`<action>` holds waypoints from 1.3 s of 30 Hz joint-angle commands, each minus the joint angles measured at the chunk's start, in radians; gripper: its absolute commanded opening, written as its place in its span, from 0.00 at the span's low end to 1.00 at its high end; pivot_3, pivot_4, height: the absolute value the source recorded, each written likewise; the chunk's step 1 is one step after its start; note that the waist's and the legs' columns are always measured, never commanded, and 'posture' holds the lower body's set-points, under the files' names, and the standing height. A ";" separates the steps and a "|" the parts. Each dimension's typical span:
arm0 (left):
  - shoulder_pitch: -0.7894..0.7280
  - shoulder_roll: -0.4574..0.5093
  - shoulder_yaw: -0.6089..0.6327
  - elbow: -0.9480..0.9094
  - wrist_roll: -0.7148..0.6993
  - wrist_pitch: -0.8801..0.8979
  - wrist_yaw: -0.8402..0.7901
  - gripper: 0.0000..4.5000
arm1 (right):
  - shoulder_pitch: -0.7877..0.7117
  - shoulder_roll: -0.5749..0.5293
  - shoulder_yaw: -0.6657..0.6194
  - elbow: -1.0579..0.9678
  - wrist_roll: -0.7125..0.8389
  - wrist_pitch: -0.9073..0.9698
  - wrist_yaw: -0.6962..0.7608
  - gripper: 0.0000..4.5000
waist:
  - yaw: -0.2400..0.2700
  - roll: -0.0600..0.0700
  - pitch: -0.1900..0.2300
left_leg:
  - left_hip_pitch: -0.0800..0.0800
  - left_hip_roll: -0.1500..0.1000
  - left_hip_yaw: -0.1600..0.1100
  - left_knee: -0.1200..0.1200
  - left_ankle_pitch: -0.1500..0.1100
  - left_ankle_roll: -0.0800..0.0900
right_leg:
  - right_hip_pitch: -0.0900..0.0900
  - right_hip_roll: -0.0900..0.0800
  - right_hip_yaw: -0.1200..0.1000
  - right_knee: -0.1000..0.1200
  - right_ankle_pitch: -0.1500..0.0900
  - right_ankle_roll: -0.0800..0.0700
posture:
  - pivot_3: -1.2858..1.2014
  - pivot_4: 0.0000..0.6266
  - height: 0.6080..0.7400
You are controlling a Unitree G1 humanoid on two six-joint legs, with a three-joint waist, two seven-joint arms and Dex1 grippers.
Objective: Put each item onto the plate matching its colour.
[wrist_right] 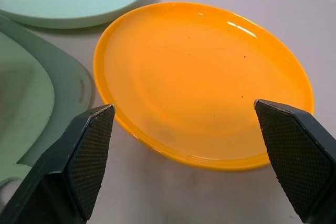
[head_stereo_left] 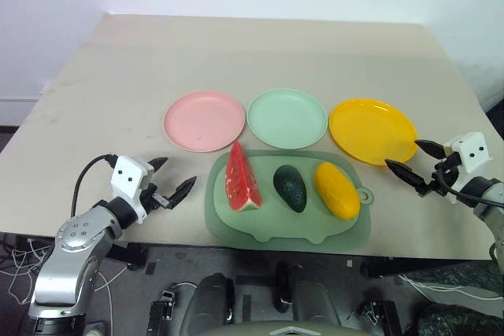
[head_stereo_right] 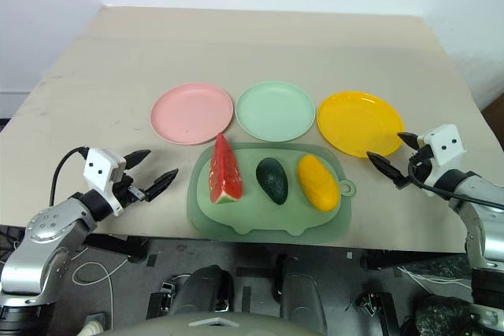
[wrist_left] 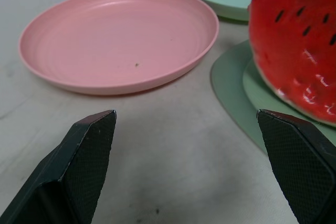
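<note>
Watermelon wedge, avocado and mango lie side by side on the green board near the surface's front edge, long axes running front to back. Behind it the pink plate, mint plate and yellow plate sit bare in a row. Wide bare surface lies beyond.

From the left wrist, the left gripper is spread wide, holding nothing, facing pink plate and wedge.

From the right wrist, the right gripper is spread, holding nothing, before the yellow plate.
</note>
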 commanded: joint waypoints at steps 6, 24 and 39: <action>0.016 -0.018 -0.006 -0.067 -0.002 -0.010 0.030 1.00 | -0.062 -0.008 0.011 0.017 -0.004 -0.016 -0.001 1.00 | -0.001 0.000 0.000 | 0.000 0.000 0.000 0.000 0.000 0.000 | 0.000 0.000 0.000 0.000 0.000 0.000 | 0.52 0.24 1.00; -0.049 0.004 -0.003 0.071 -0.001 -0.064 -0.051 1.00 | 0.110 0.029 -0.073 -0.266 0.052 0.159 -0.106 1.00 | 0.001 0.001 -0.001 | 0.000 0.000 0.000 0.000 0.000 0.000 | 0.000 0.000 0.000 0.000 0.000 0.000 | 0.52 0.24 1.00; -0.142 -0.013 -0.083 0.173 0.007 -0.068 -0.110 1.00 | 0.157 0.004 -0.154 -0.935 0.772 0.783 -0.647 1.00 | 0.001 0.001 -0.001 | -0.002 0.001 -0.001 0.000 0.000 0.000 | -0.002 0.001 0.000 0.000 -0.002 -0.003 | 0.52 0.24 1.00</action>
